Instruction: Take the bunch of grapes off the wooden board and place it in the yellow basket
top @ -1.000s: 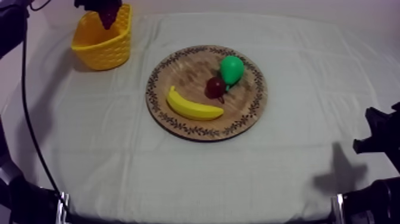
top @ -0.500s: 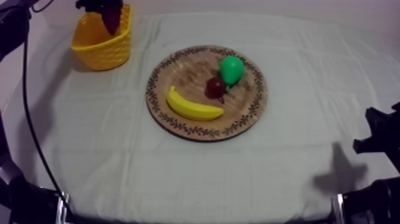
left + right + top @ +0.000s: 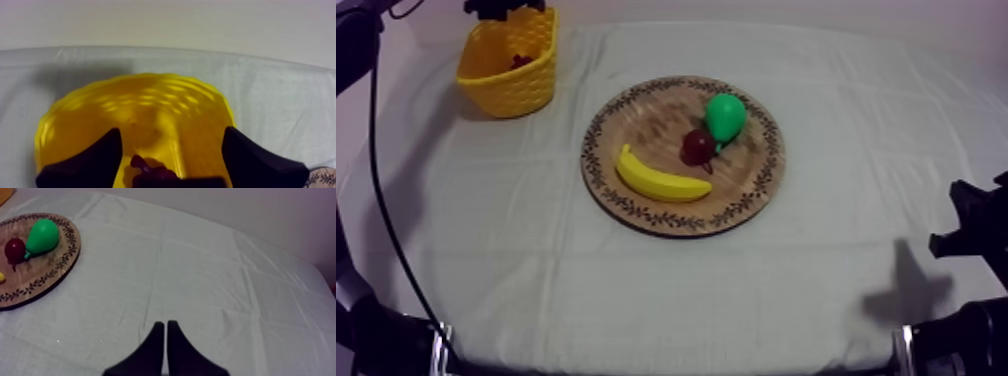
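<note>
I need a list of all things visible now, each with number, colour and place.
yellow basket: 1, yellow, far left corner
bunch of grapes: 1, dark purple, inside the basket
wooden board: 1, brown, in the middle
banana: 1, yellow, on the board
pear: 1, green, on the board
small red fruit: 1, dark red, on the board beside the pear
cloth: 1, grey-white, spread under everything
left gripper: 1, black, open above the basket
right gripper: 1, black, shut over bare cloth

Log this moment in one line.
left gripper open over basket | grapes in basket | right gripper shut | board: banana, pear, small red fruit
</note>
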`<action>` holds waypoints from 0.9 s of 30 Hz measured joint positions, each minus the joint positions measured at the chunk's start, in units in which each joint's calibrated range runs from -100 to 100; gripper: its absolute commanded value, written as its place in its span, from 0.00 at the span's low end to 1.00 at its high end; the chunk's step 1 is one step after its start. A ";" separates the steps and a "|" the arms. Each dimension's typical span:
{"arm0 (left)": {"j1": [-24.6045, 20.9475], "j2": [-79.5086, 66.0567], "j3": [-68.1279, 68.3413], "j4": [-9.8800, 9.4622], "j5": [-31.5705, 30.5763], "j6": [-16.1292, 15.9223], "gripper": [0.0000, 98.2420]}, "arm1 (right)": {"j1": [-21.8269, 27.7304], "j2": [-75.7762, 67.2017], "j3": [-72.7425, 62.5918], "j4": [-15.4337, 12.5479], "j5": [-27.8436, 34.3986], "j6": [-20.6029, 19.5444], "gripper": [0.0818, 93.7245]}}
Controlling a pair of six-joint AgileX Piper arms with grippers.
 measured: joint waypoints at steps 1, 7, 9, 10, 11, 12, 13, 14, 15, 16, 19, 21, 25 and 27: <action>0.00 -0.31 0.43 0.00 -0.19 -0.18 0.74 | 0.00 0.00 0.00 0.00 0.00 0.00 0.00; -0.29 -4.32 7.91 1.01 -6.11 -1.72 0.59 | 0.00 0.00 0.00 0.00 0.00 0.00 0.00; -0.69 -6.65 11.08 1.95 -8.29 -2.73 0.49 | 0.00 0.00 0.00 0.00 0.00 0.00 0.00; -0.93 -8.01 12.78 2.38 -9.19 -3.36 0.43 | 0.00 0.00 0.00 0.00 0.00 0.00 0.00; -1.21 -9.44 14.47 2.94 -9.75 -4.09 0.38 | 0.00 0.00 0.00 0.00 0.00 0.00 0.00; -1.48 -10.89 16.25 3.59 -9.96 -4.95 0.34 | 0.00 0.00 0.00 0.00 0.00 0.00 0.00; -1.68 -12.37 17.63 3.97 -10.13 -5.65 0.30 | 0.00 0.00 0.00 0.00 0.00 0.00 0.00; -1.89 -13.89 19.42 4.45 -10.43 -6.55 0.27 | 0.00 0.00 0.00 0.00 0.00 0.00 0.00; -2.08 -15.55 21.31 4.87 -10.81 -7.41 0.24 | 0.00 0.00 0.00 0.00 0.00 0.00 0.00; -2.18 -16.91 22.84 5.05 -11.19 -8.03 0.21 | 0.00 0.00 0.00 0.00 0.00 0.00 0.00; -2.21 -21.88 29.06 5.73 -12.68 -10.07 0.12 | 0.00 0.00 0.00 0.00 0.00 0.00 0.00; -2.11 -25.63 33.67 6.10 -14.21 -11.11 0.07 | 0.00 0.00 0.00 0.00 0.00 0.00 0.00; -2.03 -33.39 42.88 6.81 -16.53 -11.98 0.02 | 0.00 0.00 0.00 0.00 0.00 0.00 0.00; -2.03 -36.74 47.32 6.97 -17.52 -12.01 0.01 | 0.00 0.00 0.00 0.00 0.00 0.00 0.00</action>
